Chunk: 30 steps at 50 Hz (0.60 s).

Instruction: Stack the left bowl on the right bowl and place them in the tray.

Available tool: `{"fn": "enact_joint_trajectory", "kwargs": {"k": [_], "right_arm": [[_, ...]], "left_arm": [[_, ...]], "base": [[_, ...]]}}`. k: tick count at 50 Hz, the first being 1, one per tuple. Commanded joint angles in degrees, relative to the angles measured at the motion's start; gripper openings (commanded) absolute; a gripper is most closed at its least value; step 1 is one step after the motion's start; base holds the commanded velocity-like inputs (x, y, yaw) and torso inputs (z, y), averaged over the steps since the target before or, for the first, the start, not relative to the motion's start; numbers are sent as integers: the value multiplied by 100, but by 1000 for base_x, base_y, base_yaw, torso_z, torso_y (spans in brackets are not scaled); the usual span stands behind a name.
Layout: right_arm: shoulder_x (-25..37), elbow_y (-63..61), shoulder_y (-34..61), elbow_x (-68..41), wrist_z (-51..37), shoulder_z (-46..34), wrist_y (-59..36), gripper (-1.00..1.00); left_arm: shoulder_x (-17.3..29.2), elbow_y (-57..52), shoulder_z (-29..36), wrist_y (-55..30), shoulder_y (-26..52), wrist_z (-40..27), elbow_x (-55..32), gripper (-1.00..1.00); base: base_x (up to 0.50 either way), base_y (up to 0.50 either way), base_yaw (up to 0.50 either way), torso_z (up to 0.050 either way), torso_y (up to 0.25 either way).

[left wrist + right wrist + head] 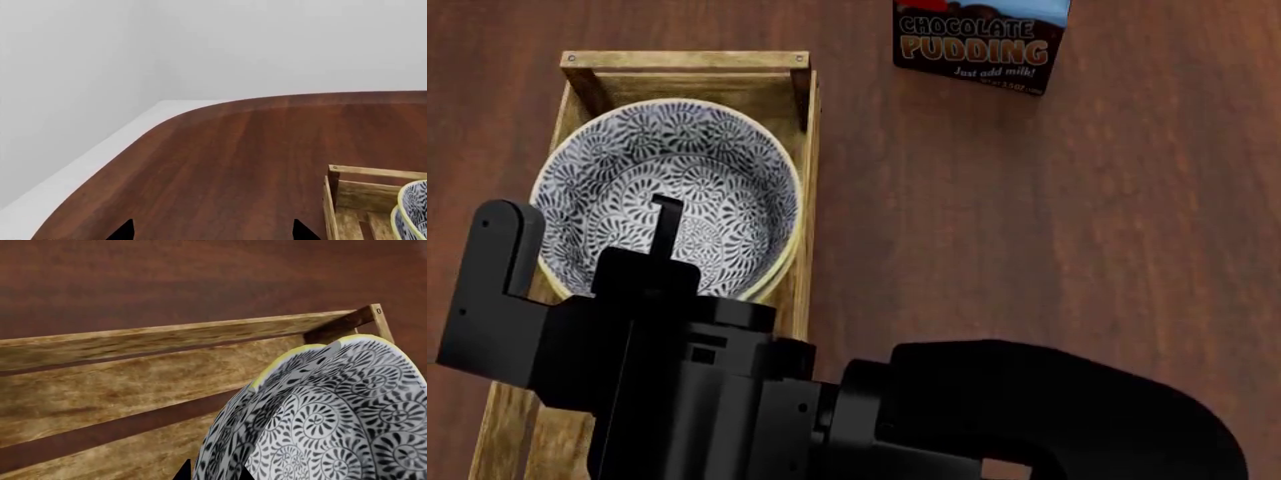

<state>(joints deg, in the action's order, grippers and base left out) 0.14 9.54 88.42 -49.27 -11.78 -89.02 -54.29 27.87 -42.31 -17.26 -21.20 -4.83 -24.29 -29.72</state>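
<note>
Two nested blue-and-white patterned bowls point(667, 170) sit at the far end of the light-wood tray point(681, 62), their rims standing above its plank sides. I cannot tell whether they rest on the slats. My right gripper point(665, 250) is shut on their near rim. In the right wrist view its black fingertips straddle both rims point(230, 460), with the tray's side planks point(133, 340) behind. My left gripper point(213, 231) is open and empty over bare table, beside the tray's corner point(347, 190), where the bowls point(413, 205) show at the edge.
A dark chocolate pudding box point(981, 40) stands on the brown wooden table point(1028, 220), beyond and to the right of the tray. The table's rounded edge point(167, 120) meets a pale floor and wall in the left wrist view. My right arm point(961, 410) covers the tray's near end.
</note>
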Motion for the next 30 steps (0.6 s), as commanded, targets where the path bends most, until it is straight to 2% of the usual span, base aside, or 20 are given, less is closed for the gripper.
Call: {"fn": "enact_joint_trajectory", "kwargs": {"k": [1,30], "right_arm": [[-14,-18,-2,498,536,46,0,-100],[-14,72,-380,1028,955,41,93,-100]], "left_arm": [[-5,-4,-116,57,-72,14,-84,100],[3,-7,-196,114,-135,-2,-147,100]], "base": [[0,0,0,0,0],[0,0,0,0,1]]}}
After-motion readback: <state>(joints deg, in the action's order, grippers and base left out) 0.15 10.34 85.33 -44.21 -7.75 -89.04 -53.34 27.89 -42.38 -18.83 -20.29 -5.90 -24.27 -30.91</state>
